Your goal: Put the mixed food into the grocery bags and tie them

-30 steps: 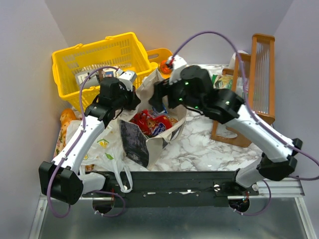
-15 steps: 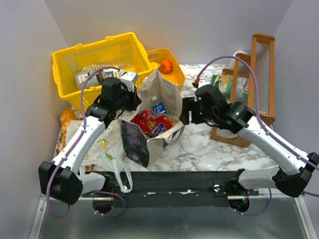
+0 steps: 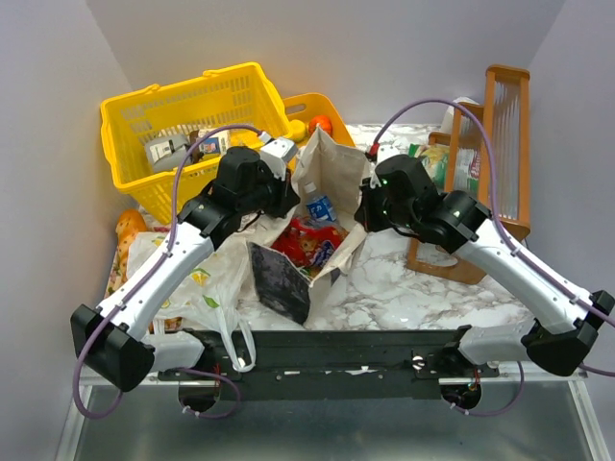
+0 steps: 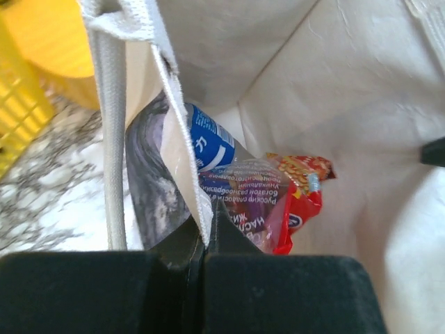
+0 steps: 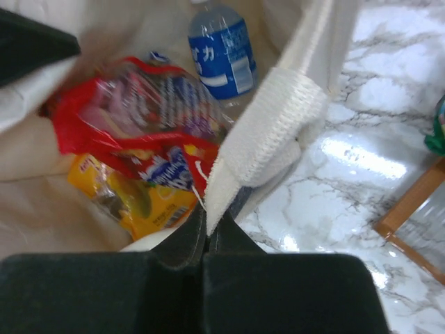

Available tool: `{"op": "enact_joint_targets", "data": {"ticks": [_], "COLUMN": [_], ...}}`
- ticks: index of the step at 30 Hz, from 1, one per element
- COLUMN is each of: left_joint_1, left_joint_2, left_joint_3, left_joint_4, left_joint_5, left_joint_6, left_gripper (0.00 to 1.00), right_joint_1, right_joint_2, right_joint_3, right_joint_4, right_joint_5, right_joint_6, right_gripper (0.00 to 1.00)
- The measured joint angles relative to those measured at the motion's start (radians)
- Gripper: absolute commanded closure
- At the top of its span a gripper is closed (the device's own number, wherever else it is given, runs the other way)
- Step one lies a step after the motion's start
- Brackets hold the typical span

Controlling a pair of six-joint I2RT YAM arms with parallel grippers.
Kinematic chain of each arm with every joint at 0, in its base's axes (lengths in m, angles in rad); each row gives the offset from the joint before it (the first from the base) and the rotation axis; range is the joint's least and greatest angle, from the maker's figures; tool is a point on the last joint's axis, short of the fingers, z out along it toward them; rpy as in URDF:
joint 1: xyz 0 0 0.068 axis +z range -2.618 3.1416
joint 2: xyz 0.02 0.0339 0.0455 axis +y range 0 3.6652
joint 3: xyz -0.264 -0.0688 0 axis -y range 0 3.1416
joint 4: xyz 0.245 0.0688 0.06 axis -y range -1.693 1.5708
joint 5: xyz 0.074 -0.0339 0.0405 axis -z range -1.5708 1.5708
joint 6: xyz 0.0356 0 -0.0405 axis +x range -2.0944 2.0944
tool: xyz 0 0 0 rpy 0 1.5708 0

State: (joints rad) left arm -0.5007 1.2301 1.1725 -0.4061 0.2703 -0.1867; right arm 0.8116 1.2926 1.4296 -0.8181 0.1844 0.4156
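Observation:
The beige canvas tote (image 3: 327, 173) stands open mid-table, its dark picture panel (image 3: 279, 280) facing the near edge. Inside lie a water bottle with a blue label (image 5: 221, 49), red snack packets (image 5: 132, 111) and a yellow packet (image 5: 139, 198). My left gripper (image 4: 206, 229) is shut on the tote's left rim (image 4: 177, 139), beside a loop handle (image 4: 111, 139). My right gripper (image 5: 206, 223) is shut on the right rim where the white handle webbing (image 5: 271, 132) is sewn. The thin white plastic bag (image 3: 207, 288) lies at the left. An orange (image 3: 320, 124) sits in the small yellow basket.
A large yellow basket (image 3: 183, 115) holding cartons stands at the back left, a smaller yellow basket (image 3: 332, 108) behind the tote. A wooden rack (image 3: 500, 144) stands at the right with green packets (image 3: 428, 158) beside it. A bread loaf (image 3: 127, 230) lies at the far left.
My right arm swung off the tote's top to its right side and its jaws closed on the right rim. My left gripper carried the left rim to the right, shifting the tote.

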Motion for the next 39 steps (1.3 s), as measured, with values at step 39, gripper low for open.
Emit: {"op": "enact_joint_targets", "data": {"ticks": [39], "left_joint_1": [-0.18], "left_joint_2": [0.594], "left_joint_3": [0.861], "left_joint_4": [-0.032], "left_joint_5": [-0.092], "left_joint_6": [-0.055], "left_gripper": [1.0], "right_joint_1": [-0.462], "right_joint_2": [0.293], "right_joint_3": [0.633], "right_joint_4": [-0.027], "right_joint_5": [-0.142], "right_joint_6": [-0.27], "right_gripper": [0.99]}}
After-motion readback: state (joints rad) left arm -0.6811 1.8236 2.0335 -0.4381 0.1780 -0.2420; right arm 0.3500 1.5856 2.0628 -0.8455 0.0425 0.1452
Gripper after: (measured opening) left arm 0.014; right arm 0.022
